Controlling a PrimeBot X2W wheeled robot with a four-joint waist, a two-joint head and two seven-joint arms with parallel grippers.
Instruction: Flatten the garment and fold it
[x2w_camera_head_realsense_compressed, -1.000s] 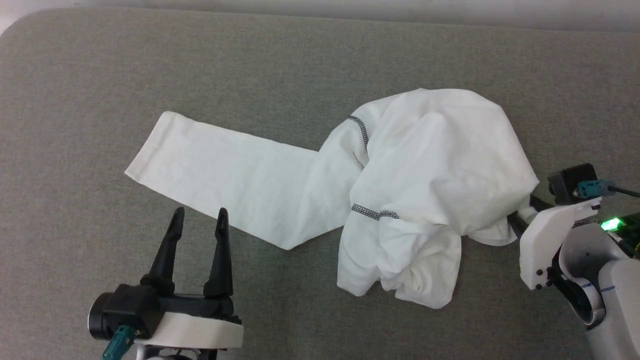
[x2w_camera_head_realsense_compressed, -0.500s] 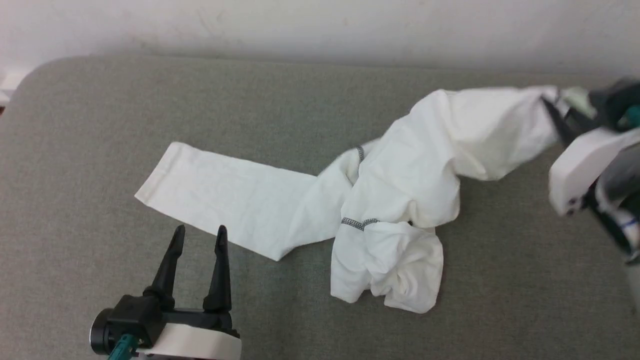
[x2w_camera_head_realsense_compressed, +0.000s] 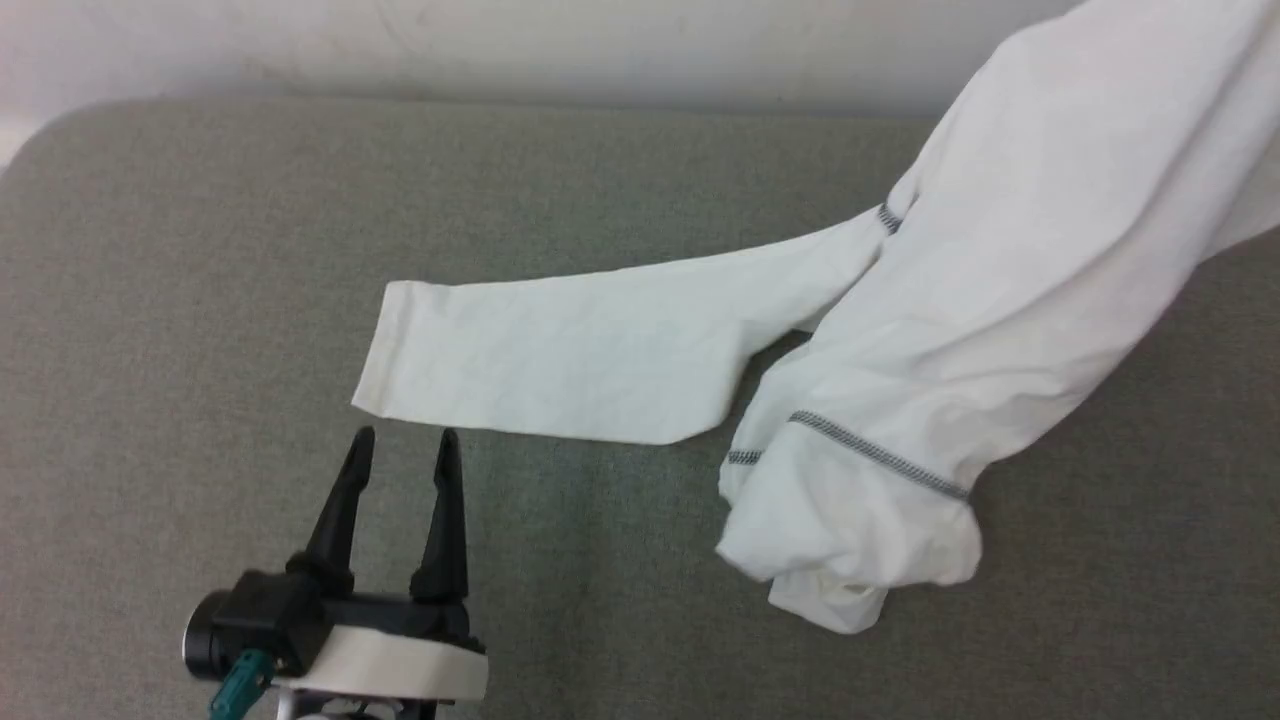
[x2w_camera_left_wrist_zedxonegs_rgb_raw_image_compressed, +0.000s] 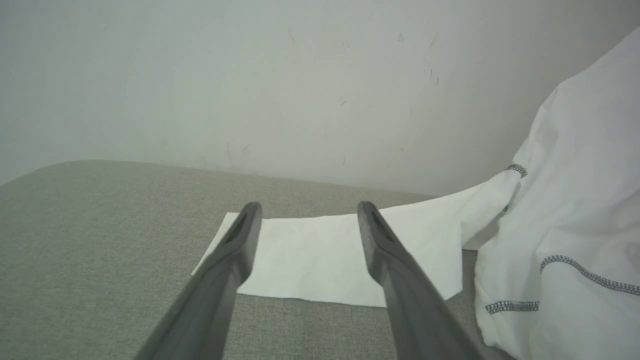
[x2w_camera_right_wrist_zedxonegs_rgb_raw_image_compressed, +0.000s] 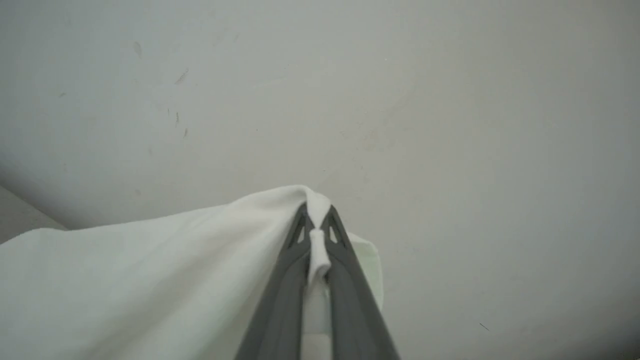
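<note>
Between the fingers of the right gripper (x2w_camera_right_wrist_zedxonegs_rgb_raw_image_compressed: 316, 212): a pinch of the garment (x2w_camera_head_realsense_compressed: 1010, 300). The jaws are now clamped narrow on the cloth; a second ago they stood wide beside the heap. Below that grip: the body, hoisted off the grey surface (x2w_camera_head_realsense_compressed: 180, 300) and hanging loose. Just ahead of the left gripper (x2w_camera_head_realsense_compressed: 405, 440), spread wide and empty: one sleeve (x2w_camera_head_realsense_compressed: 560, 370), lying flat, dragged rightward. Judgement: the lift has opened the heap, so spreading can follow.

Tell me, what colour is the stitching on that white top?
Dark grey stitching against the white garment, clearest in the head view.
</note>
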